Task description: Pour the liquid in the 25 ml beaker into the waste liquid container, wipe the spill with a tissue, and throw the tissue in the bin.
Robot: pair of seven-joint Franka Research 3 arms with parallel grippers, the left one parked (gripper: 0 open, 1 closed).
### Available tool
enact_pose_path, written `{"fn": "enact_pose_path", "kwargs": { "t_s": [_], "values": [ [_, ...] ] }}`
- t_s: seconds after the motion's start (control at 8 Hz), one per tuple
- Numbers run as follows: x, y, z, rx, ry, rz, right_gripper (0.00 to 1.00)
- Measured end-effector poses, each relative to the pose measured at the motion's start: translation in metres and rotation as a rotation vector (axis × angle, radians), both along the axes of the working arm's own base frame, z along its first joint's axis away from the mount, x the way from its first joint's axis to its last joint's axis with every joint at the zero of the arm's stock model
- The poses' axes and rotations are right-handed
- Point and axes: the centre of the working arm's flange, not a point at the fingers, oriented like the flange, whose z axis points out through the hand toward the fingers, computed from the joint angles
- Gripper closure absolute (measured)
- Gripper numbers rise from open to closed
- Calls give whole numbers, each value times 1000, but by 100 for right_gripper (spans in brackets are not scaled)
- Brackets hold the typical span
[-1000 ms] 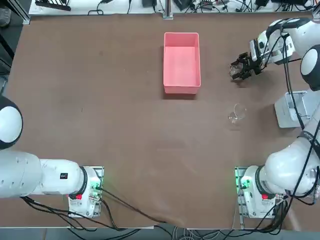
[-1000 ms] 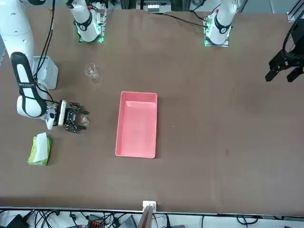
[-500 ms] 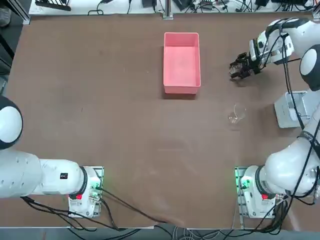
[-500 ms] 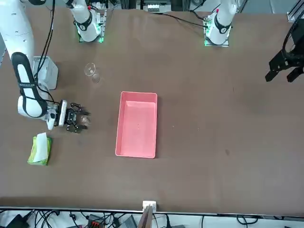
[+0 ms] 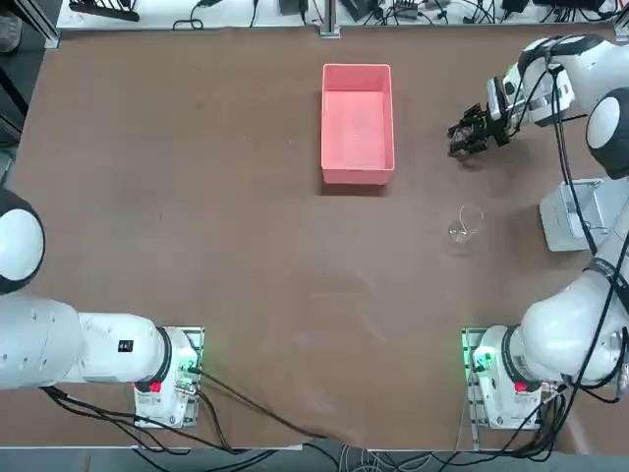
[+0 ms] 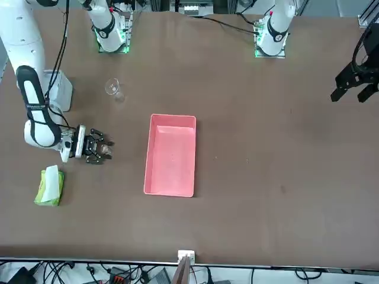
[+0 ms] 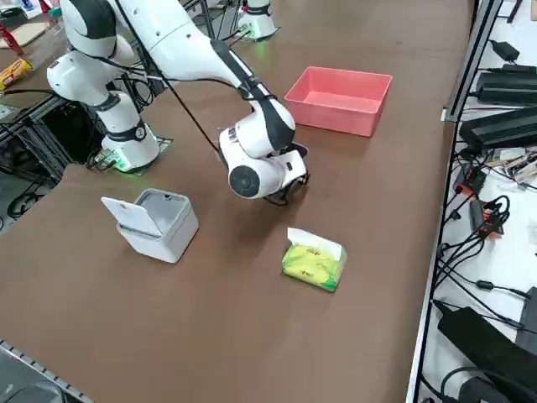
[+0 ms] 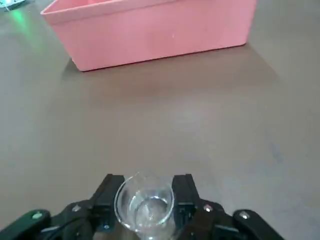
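Observation:
The 25 ml beaker (image 8: 144, 207) is a tiny clear glass, upright on the brown table between the fingers of my right gripper (image 8: 147, 189). Both fingers press against its sides, so the gripper is shut on it. In the top view the gripper (image 5: 468, 136) and beaker sit right of the waste liquid container (image 5: 358, 175), a pink low-walled tray (image 6: 172, 117) (image 8: 150, 35). Any liquid in the glass is hard to make out. The light grey bin (image 5: 575, 211) (image 7: 155, 222) stands with its lid up by the table's right edge. A loose tissue is out of view.
A larger clear beaker (image 5: 466, 223) (image 6: 113, 89) stands between the gripper and the arm's base. A yellow-green tissue pack (image 6: 50, 184) (image 7: 313, 260) with a white tuft lies beyond the gripper near the far right corner. Bare brown table lies between the gripper and the tray.
The gripper's fingers have drawn in around the small beaker, from wide apart to against its sides. The hand shifted slightly; beaker, tray and bin stay put.

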Motion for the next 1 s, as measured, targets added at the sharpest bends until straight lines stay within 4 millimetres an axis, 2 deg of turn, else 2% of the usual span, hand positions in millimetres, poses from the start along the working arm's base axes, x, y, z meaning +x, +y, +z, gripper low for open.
{"fn": "enact_pose_path", "kwargs": {
  "t_s": [0.12, 1.0],
  "values": [
    [1, 0, 0, 0, -3, 2, 48],
    [2, -3, 2, -4, -15, 4, 53]
  ]
}}
